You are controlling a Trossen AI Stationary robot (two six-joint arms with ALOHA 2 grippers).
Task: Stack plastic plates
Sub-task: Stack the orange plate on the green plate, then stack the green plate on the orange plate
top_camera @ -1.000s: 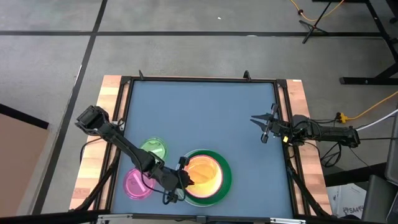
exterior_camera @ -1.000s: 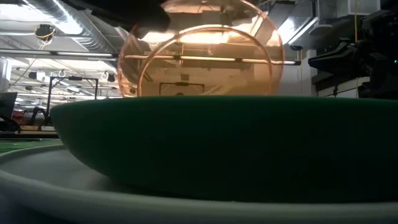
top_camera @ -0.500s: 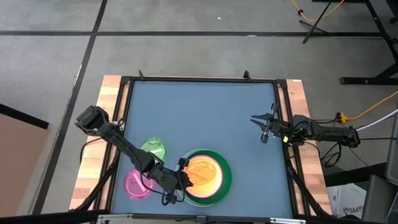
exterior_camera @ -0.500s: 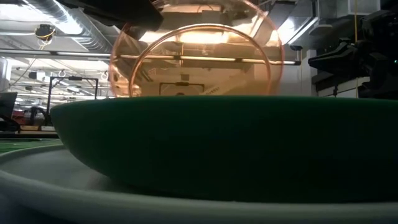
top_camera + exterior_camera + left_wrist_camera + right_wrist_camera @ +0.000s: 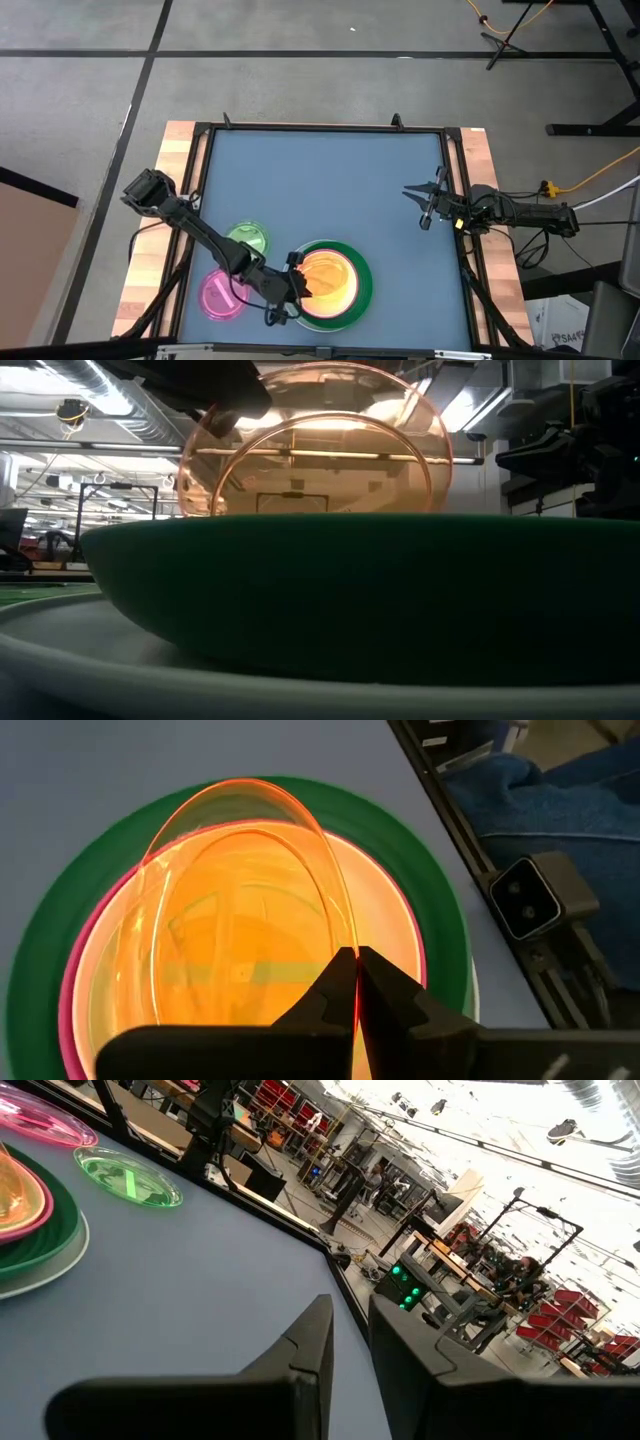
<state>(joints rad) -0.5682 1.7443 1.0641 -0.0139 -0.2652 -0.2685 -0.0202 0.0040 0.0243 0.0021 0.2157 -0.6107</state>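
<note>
A stack sits near the table's near edge: a white plate [image 5: 90,650] at the bottom, a dark green plate [image 5: 364,284] on it, and a pink plate [image 5: 416,955] inside that. My left gripper [image 5: 298,287] is over the stack's left side, shut on the translucent orange plate [image 5: 328,280], which stands tilted above the stack. A translucent green plate [image 5: 248,240] and a magenta plate [image 5: 220,296] lie flat on the table left of the stack. My right gripper [image 5: 418,207] waits open near the table's right edge, touching nothing. My left gripper [image 5: 352,955] pinches the orange plate's rim [image 5: 338,942] between its two fingers, slanting down from the table's left. The plate is steeply tilted, its held rim raised. Its lower part is hidden behind the dark green plate [image 5: 350,590] in the low view.
The far half of the blue table top [image 5: 320,175] is free room. Wooden boards run along the left and right sides [image 5: 150,280]. A small camera block [image 5: 528,895] sits on the near frame, with blue cloth [image 5: 560,780] beyond it.
The left gripper has stayed nearly still over the stack with the orange plate. In the low view the plate has moved a little sideways and then sunk a little. The right arm has kept still.
</note>
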